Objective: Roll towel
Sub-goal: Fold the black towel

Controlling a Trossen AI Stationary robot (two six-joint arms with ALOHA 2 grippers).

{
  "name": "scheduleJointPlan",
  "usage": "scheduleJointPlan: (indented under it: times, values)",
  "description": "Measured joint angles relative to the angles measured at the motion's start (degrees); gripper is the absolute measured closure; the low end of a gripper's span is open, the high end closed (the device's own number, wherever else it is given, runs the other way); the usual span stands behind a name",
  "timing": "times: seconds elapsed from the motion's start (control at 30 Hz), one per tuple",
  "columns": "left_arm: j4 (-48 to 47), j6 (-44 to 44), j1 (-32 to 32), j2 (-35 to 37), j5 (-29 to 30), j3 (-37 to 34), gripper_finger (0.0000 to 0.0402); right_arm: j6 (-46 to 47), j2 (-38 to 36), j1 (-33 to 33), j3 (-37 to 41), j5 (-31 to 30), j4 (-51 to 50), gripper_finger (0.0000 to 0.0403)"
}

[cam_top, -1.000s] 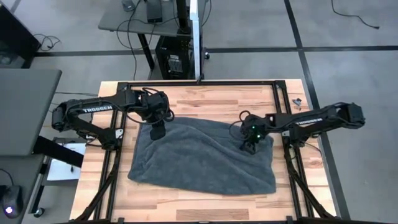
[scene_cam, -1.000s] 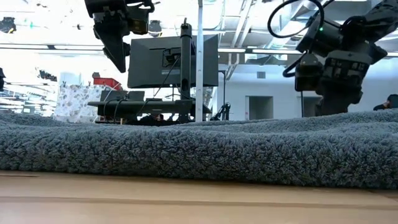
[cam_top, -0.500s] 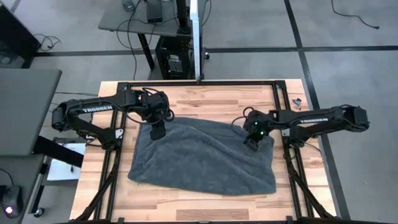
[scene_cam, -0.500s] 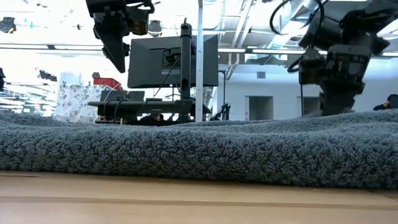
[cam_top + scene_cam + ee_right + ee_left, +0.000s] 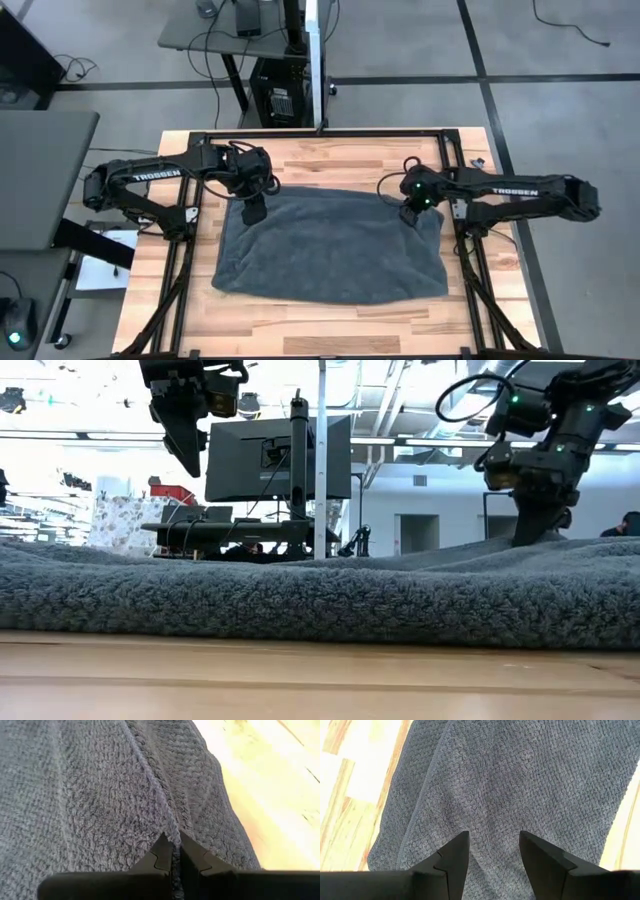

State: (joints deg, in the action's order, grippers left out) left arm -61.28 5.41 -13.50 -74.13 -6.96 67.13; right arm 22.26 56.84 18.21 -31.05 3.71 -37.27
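The dark grey towel [image 5: 330, 245] lies spread flat over the middle of the wooden table [image 5: 330, 160]; it also fills the low view [image 5: 320, 595]. My left gripper [image 5: 255, 212] hangs open above the towel's far left corner, well clear of it in the low view [image 5: 185, 445]; its wrist view shows the two fingers apart over the cloth [image 5: 492, 840]. My right gripper [image 5: 410, 213] is down at the towel's far right corner [image 5: 530, 530], shut on the cloth [image 5: 175, 852]. The white tag does not show. My right gripper pinches a raised fold of the towel [image 5: 172, 827] between its two fingers, near the towel's far right corner. The fingers come from above, pointing down. A narrow ridge of cloth runs away from the fingertips; the rest of the towel lies on the table.
Black frame rails [image 5: 455, 230] run along the table's left, right and far edges. A small object [image 5: 476, 162] lies at the far right corner. A monitor on a stand [image 5: 280, 460] is beyond the far edge. Bare wood shows along the far and near edges.
My right gripper has moved toward the table's far edge and has shut on the towel. The towel's far right part has been drawn along with it. The cloth has spread out from a skewed shape into a squarer one, and its near edge now lies straighter.
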Motion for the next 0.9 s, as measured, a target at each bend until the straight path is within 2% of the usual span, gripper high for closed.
scheduleJointPlan:
  times: [0.17, 0.3, 0.4, 0.47, 0.57, 0.63, 0.73, 0.8, 0.9]
  values:
    - [0.7, 0.0, 0.0, 0.0, 0.1, 0.0, 0.0245, 0.1, 2.9, 0.2, 0.0, 0.0, 0.0, 0.0372]
    - [1.3, -0.9, 0.0, 0.0, 0.3, 0.0, 0.0245, -2.7, 3.1, 3.1, -2.1, 0.2, -4.2, 0.0316]
    - [1.1, -0.3, 0.0, 0.0, 0.6, 0.0, 0.0245, -5.1, 2.3, 5.9, -9.0, 1.5, -10.7, 0.0267]
    - [0.0, 1.6, 0.0, 0.0, 0.6, 0.0, 0.0245, -3.2, 2.1, 7.2, -13.5, 3.5, -12.9, 0.0237]
    - [-5.9, 8.1, 1.2, 0.0, 0.0, 0.0, 0.0245, 5.2, 1.2, 5.6, -16.6, 6.7, -12.2, 0.0201]
    - [-8.9, 13.9, 3.9, 0.2, -0.3, -0.8, 0.0245, 9.5, 0.8, 2.1, -16.4, 6.7, -10.1, 0.0185]
    - [-9.9, 23.1, 10.4, 1.9, -0.2, -4.4, 0.0245, 11.5, 1.3, -4.4, -14.3, 1.3, -2.8, 0.0176]
    - [-7.6, 30.3, 15.2, 2.9, 0.6, -7.4, 0.0245, 11.6, 2.6, -7.8, -12.5, -2.3, 5.5, 0.0176]
    - [-4.6, 41.1, 22.6, 3.0, 0.5, -11.7, 0.0245, 7.5, 7.6, -10.7, -11.1, -3.7, 16.9, 0.0180]
